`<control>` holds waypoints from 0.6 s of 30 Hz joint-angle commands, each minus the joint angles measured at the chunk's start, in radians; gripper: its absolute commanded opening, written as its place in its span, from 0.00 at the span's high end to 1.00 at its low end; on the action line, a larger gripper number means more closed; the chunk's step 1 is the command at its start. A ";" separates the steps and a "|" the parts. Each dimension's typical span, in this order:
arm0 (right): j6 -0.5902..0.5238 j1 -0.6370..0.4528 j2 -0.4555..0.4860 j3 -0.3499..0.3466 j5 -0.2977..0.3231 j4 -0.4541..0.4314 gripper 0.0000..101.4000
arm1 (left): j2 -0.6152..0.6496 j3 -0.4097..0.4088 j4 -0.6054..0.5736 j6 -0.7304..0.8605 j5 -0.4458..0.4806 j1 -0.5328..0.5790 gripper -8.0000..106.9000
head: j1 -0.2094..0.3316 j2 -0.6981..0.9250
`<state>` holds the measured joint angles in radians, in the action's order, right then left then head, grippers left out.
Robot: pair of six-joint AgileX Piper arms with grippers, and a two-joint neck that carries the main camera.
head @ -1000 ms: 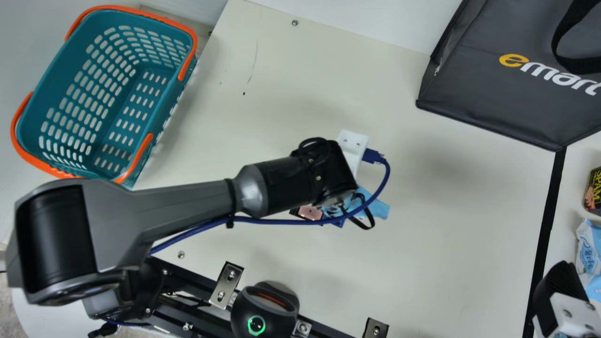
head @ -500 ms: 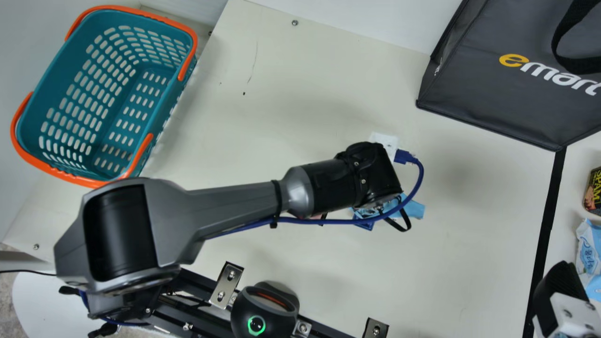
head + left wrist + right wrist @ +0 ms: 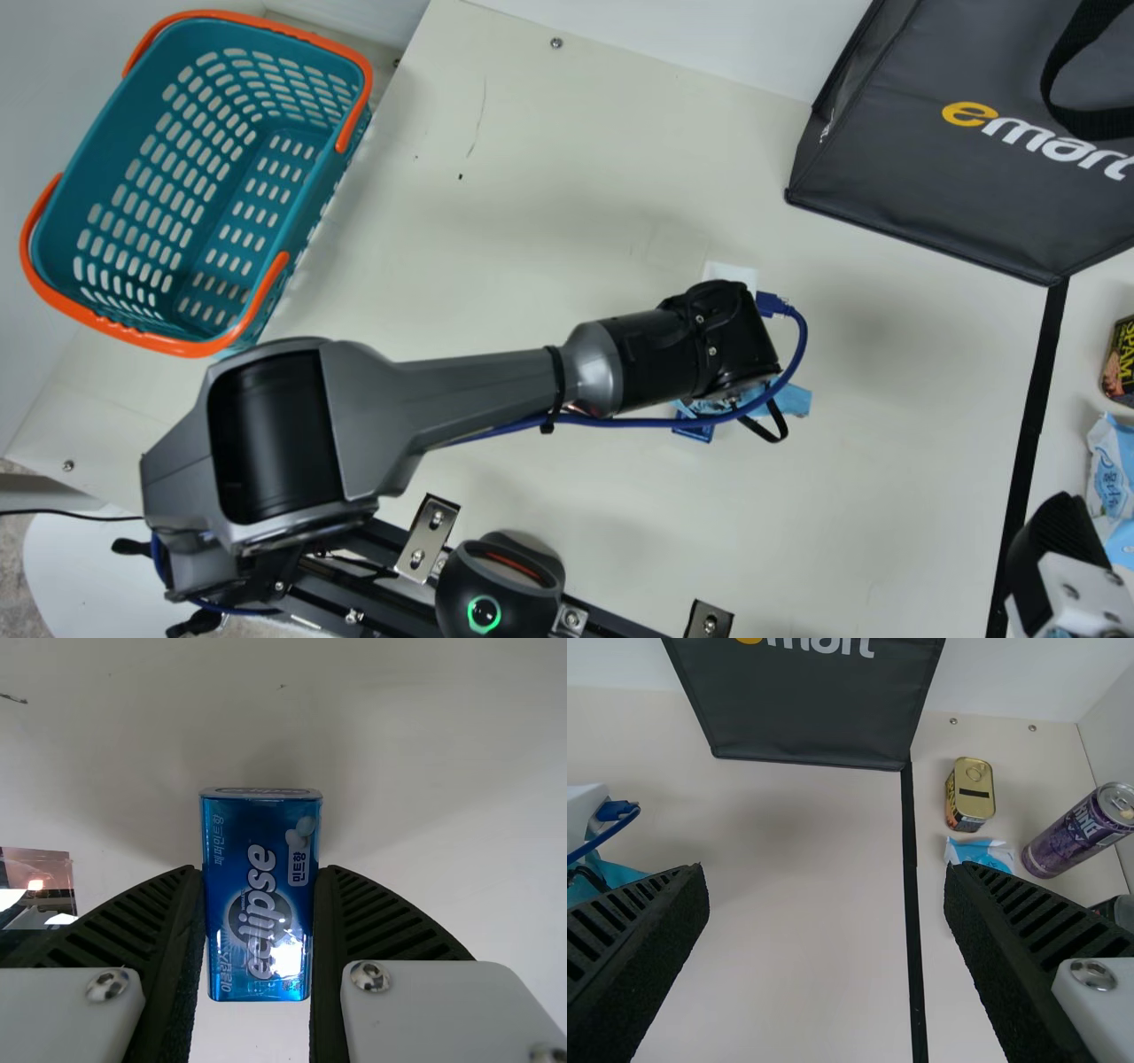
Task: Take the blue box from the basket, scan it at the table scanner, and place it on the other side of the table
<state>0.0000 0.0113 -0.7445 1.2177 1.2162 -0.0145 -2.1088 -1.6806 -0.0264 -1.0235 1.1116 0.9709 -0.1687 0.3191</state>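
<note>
Glossy blue box (image 3: 257, 828) pinched in the left gripper (image 3: 735, 341), over the cream table (image 3: 567, 159).
The box is slim and rectangular, with softly rounded corners and a metallic sheen; its broad face carries white lettering, pale pellet shapes and a darker round patch, with bright glare toward one end. In the left wrist view, ribbed black fingers press its two long sides. In the main view, the box lies between the teal basket (image 3: 115, 330), at the table's left edge, and the black stripe (image 3: 1032, 425), nearer the near edge, where the round scanner (image 3: 500, 598) stands. The right gripper (image 3: 1059, 536) has its fingers spread, near the stripe.
</note>
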 commanded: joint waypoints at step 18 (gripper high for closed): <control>0.000 0.000 0.000 0.000 0.000 0.000 0.06 | -0.012 -0.001 -0.022 0.013 0.024 -0.003 0.59 | 0.030 0.002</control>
<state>0.0000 0.0113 -0.7445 1.2177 1.2162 -0.0145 -2.1250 -1.6823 -0.0530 -1.0115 1.1401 0.9691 -0.1672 0.3175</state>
